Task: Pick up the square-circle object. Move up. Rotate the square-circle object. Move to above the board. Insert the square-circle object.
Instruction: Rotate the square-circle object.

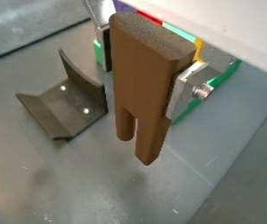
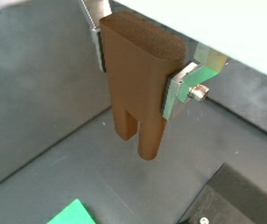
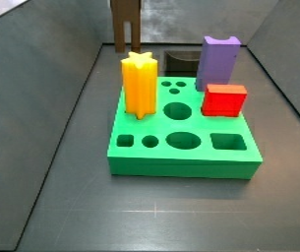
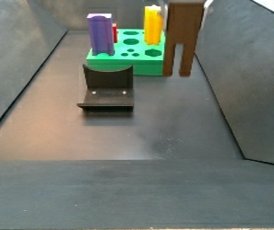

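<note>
Gripper (image 1: 142, 66): seen in both wrist views, jaws clamped on the upper part of the square-circle object (image 1: 142, 92), silver fingers (image 2: 180, 87) pressed against its flanks. Square-circle object: dark brown, held upright above the floor, its two legs pointing down; in a side view (image 4: 183, 36) it is suspended beside the board (image 4: 133, 61), clear of the floor. Board: green, carrying a yellow star peg (image 3: 139, 85), a purple block (image 3: 218, 59) and a red cube (image 3: 224, 99). Fixture (image 4: 107, 85): set on the floor just in front of the board.
</note>
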